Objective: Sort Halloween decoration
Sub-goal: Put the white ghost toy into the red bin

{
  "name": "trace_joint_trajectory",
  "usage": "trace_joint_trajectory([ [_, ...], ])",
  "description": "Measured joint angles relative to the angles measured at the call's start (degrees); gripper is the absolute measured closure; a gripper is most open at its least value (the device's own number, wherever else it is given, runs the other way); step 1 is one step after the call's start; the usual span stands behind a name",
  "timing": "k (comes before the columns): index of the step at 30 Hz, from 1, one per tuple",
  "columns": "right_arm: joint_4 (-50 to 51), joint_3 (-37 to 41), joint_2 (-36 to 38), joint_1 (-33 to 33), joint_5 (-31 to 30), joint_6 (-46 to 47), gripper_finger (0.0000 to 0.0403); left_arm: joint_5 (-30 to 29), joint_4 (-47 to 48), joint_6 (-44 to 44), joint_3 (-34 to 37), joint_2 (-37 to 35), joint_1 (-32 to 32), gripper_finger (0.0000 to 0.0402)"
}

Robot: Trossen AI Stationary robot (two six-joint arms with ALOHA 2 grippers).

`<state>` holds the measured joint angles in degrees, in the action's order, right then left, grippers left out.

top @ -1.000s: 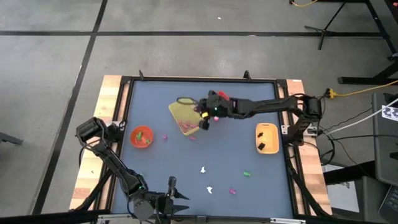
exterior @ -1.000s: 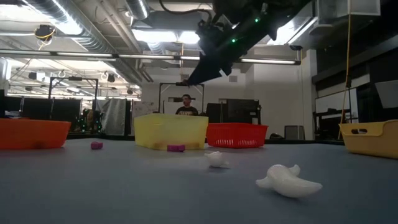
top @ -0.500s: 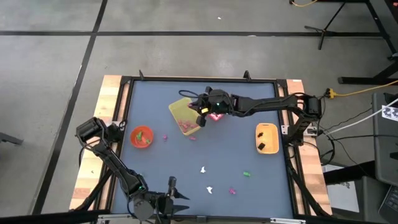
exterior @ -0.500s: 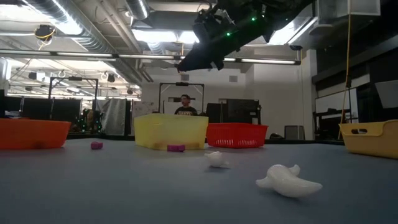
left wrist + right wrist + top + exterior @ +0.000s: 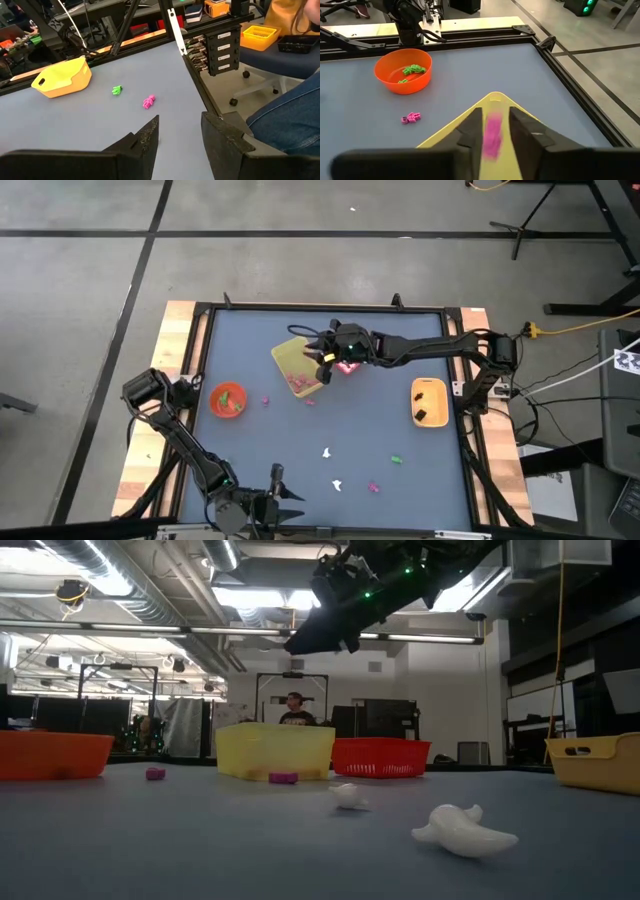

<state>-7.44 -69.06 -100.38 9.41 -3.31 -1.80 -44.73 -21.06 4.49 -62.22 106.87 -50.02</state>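
My right gripper (image 5: pixel 324 358) hangs open above the yellow bin (image 5: pixel 297 366), high over it in the low view (image 5: pixel 318 636). In the right wrist view a blurred pink trinket (image 5: pixel 493 133) shows between its fingers, over the bin's corner (image 5: pixel 495 100). Pink trinkets (image 5: pixel 266 401) (image 5: pixel 310 402) (image 5: pixel 374 488), white ones (image 5: pixel 326 451) (image 5: pixel 338 485) and a green one (image 5: pixel 397 460) lie on the table. Green trinkets (image 5: pixel 413 69) lie in the orange bowl (image 5: pixel 228 399). My left gripper (image 5: pixel 180 145) waits open at the table's near edge (image 5: pixel 284 498). My right gripper has the pink trinket (image 5: pixel 493 133) between its fingers (image 5: pixel 472 131), which come slanting from above. The trinket is blurred while the fingers are sharp, and a gap shows beside the other finger (image 5: pixel 524 131). Whether anything touches it, I cannot tell.
A red bin (image 5: pixel 380 756) stands beside the yellow bin, under my right arm. A yellow-orange tray (image 5: pixel 429 401) holding dark pieces sits near the right edge. The table's black frame (image 5: pixel 320 307) runs all round. A person's leg (image 5: pixel 290 115) shows off the table's near side.
My right gripper has risen and moved only slightly sideways, staying over the same part of the yellow bin, and has turned a little. It has kept still for the last half second.
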Motion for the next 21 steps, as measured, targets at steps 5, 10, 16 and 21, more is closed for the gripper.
trace_joint_trajectory([
  [5,0.0,0.0,0.0,0.0,0.0,0.0,0.0243,0.0,0.0,0.0,0.0,0.0,0.0,0.027],
  [10,0.8,0.0,0.0,0.0,0.0,0.1,0.0207,0.0,0.0,0.0,0.0,0.0,0.0,0.027],
  [16,5.5,0.0,0.0,-0.1,0.0,5.4,0.0198,0.0,0.0,0.0,0.0,0.0,0.0,0.027],
  [21,11.9,0.0,0.0,-0.3,5.1,6.4,0.0198,0.0,0.0,0.0,0.0,0.0,0.0,0.027],
])
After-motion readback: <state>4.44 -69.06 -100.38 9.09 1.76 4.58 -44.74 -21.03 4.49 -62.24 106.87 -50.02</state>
